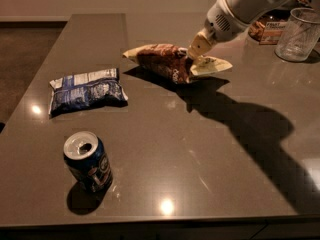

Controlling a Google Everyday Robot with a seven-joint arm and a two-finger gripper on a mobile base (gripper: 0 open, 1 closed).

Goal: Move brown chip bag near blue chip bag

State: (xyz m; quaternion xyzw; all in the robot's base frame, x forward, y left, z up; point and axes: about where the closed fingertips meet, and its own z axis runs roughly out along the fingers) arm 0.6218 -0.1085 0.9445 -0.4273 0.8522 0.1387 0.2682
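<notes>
The brown chip bag (167, 61) has a brown middle and cream-yellow ends, and sits at the back centre of the grey table (210, 149). It is raised a little, with its shadow under it. My gripper (196, 53) comes in from the upper right and is shut on the bag near its right end. The blue chip bag (86, 90), small, crumpled and with a white label panel, lies flat to the left, apart from the brown bag.
A blue soda can (88, 161) stands upright at the front left. A clear glass (299, 34) and a small jar (267, 30) stand at the back right. The table's left edge drops to a dark floor.
</notes>
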